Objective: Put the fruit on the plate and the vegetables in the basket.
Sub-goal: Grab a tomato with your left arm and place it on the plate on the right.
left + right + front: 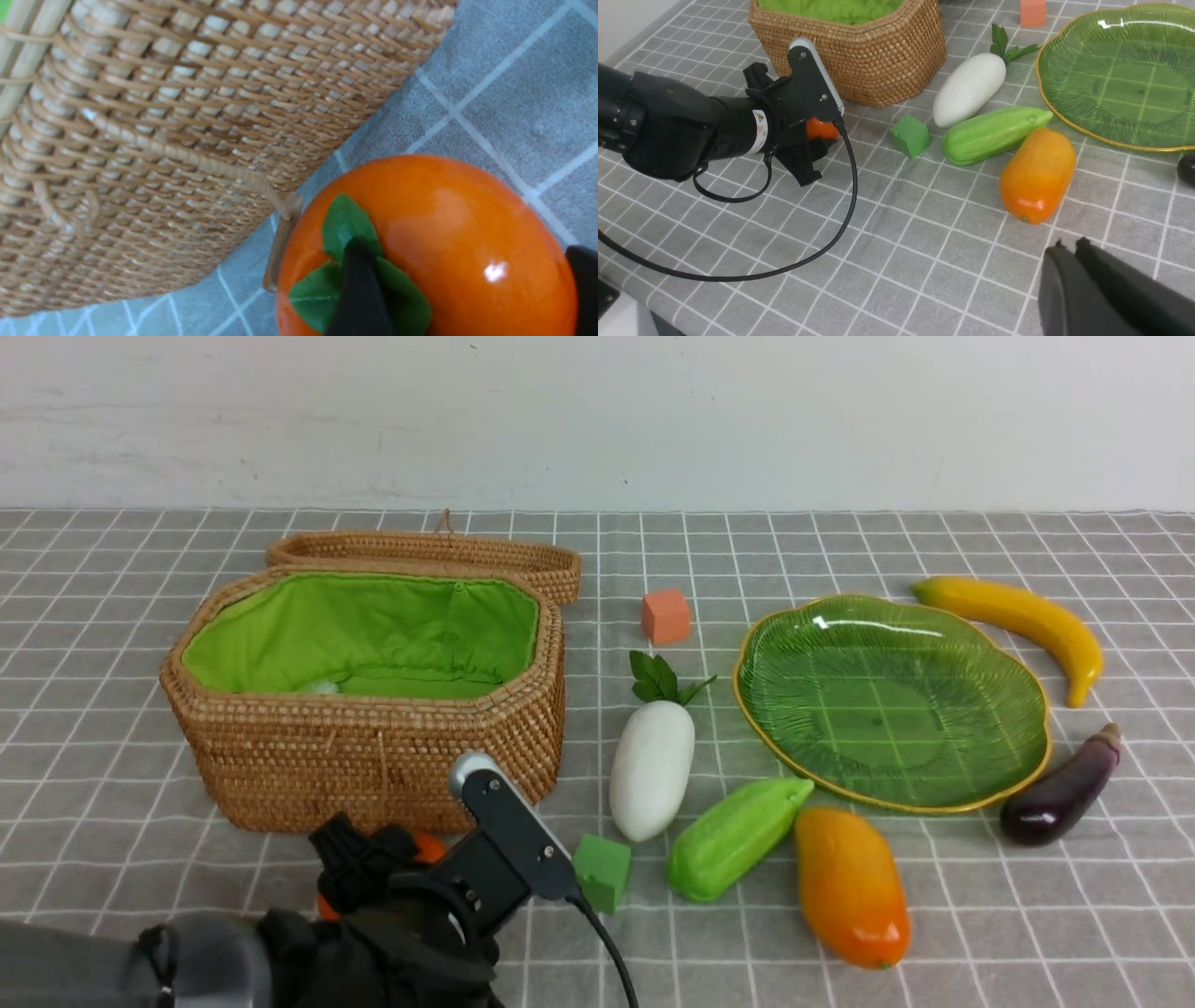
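Straddles the persimmon (444, 219) with the left jaws apart, on the bench (980, 915) just beside the near wall of the basket (373, 765), well apart from the plate (887, 709); holds the right jaws closed.

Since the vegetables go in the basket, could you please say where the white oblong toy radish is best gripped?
Likely grip the white oblong radish across its thick middle from above, fingers on its long sides: it lies flat, with leaves at the far end.

Persimmon (428, 847) mostly hidden behind left arm (373, 943) (front view), eggplant (1186, 169) cut off at frame edge
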